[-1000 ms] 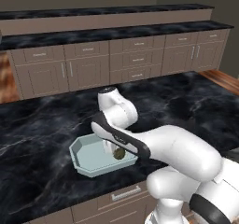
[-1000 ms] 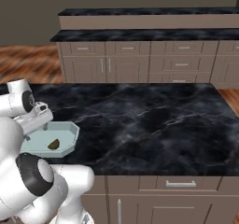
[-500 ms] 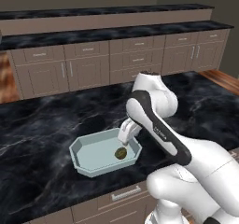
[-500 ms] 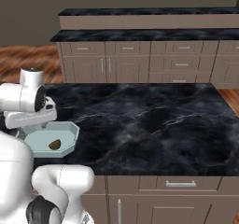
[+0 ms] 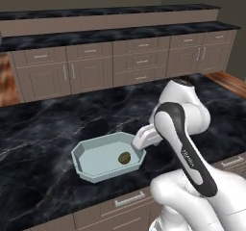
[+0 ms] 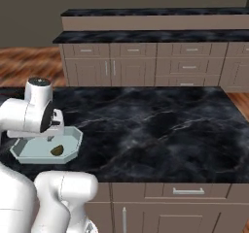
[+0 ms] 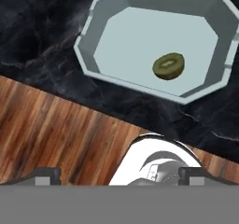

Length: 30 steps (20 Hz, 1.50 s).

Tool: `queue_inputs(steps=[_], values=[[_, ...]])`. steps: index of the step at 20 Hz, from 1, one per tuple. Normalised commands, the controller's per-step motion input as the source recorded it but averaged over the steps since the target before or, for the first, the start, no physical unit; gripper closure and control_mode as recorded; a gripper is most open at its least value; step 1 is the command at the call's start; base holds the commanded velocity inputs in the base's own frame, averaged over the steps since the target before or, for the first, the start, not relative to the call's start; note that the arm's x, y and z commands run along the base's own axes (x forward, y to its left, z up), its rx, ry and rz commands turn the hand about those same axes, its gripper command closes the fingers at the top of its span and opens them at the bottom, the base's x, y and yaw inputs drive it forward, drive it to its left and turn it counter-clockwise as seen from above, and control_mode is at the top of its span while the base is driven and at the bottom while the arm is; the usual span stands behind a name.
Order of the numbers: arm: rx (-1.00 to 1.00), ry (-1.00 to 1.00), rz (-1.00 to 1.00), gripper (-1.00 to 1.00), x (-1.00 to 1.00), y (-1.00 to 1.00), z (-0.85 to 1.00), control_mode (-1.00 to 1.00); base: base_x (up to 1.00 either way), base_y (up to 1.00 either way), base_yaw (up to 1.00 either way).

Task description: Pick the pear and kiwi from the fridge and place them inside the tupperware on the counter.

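The pale blue-grey tupperware (image 5: 91, 158) sits on the black marble counter (image 5: 43, 129) near its front edge. The brown kiwi (image 5: 124, 158) lies loose inside it, toward the right end. My gripper (image 7: 119, 177) is open with nothing between its fingertips (image 7: 44, 176), which stand wide apart. The hand hovers just off the tupperware's right rim, back over the counter's front edge. In the hand view the tupperware (image 7: 88, 41) and the kiwi (image 7: 168, 65) lie ahead of the gripper. From the right base the tupperware (image 6: 29, 152) and kiwi (image 6: 57, 150) show beside the arm. The pear and the fridge are out of view.
Wood floor (image 7: 56, 129) shows below the counter's front edge. A wide stretch of bare marble (image 6: 160, 125) runs to the right of the tupperware. Beige cabinets (image 5: 125, 61) under a second black top line the far wall.
The arm has lifted off the tupperware and swung right and back toward the front edge. The kiwi, earlier under the hand, now lies uncovered inside. The jaws stayed open.
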Motion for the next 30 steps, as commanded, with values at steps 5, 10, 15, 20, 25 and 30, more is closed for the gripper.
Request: queue_inputs(steps=[5, 10, 15, 20, 25, 30], values=[[0.00, -0.29, -0.20, -1.00, -0.32, -0.12, 0.00, -1.00, 0.00, 0.00, 0.00], [0.00, -0.08, -0.06, -1.00, -0.12, -0.02, 0.00, 1.00, -0.50, -0.02, -0.44], [0.00, 0.00, 0.00, -1.00, 0.00, 0.00, 0.00, 1.00, -0.56, -0.15, -0.85], [0.00, 0.00, 0.00, -1.00, 0.00, 0.00, 0.00, 1.00, -0.53, -0.37, -1.00], [0.00, 0.00, 0.00, -1.00, 0.00, 0.00, 0.00, 1.00, -0.16, -0.45, -1.00], [0.00, 0.00, 0.00, -1.00, 0.00, 0.00, 0.00, 1.00, 0.00, -0.52, -1.00]])
